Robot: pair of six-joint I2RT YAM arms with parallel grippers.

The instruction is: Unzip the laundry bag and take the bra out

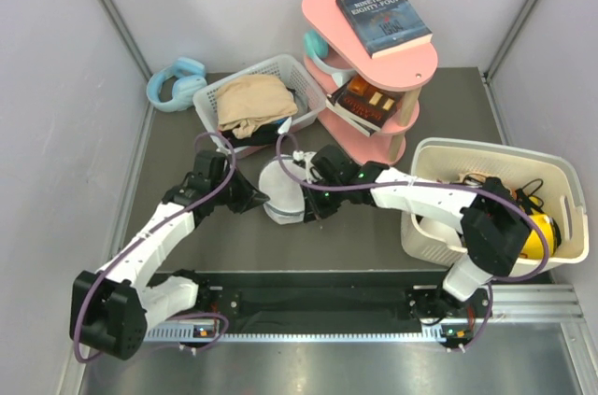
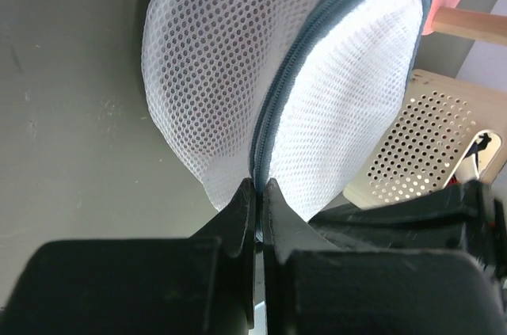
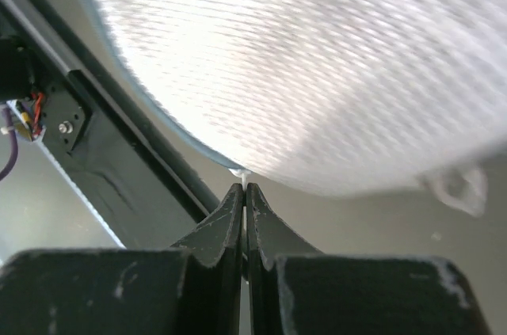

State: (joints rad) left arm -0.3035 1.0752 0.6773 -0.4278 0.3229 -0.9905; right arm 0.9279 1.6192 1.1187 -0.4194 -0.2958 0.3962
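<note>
The laundry bag (image 1: 282,191) is a small white mesh dome with a blue-teal zipper band, held up on edge between both arms at the table's middle. In the left wrist view the bag (image 2: 238,66) fills the upper middle of the frame and its zipper band (image 2: 273,117) runs down into my left gripper (image 2: 259,186), which is shut on the band's edge. My left gripper (image 1: 254,195) is at the bag's left side. My right gripper (image 3: 244,187) is shut on a small white tab at the bag's rim (image 3: 317,74); it sits at the bag's right side (image 1: 308,191). The bra is hidden.
A white slatted basket (image 1: 217,96) with beige cloth stands behind the bag. A pink shelf (image 1: 374,68) with books is at the back right. A cream tub (image 1: 561,171) holding a yellow item is at the right. Blue headphones (image 1: 176,82) lie at the back left.
</note>
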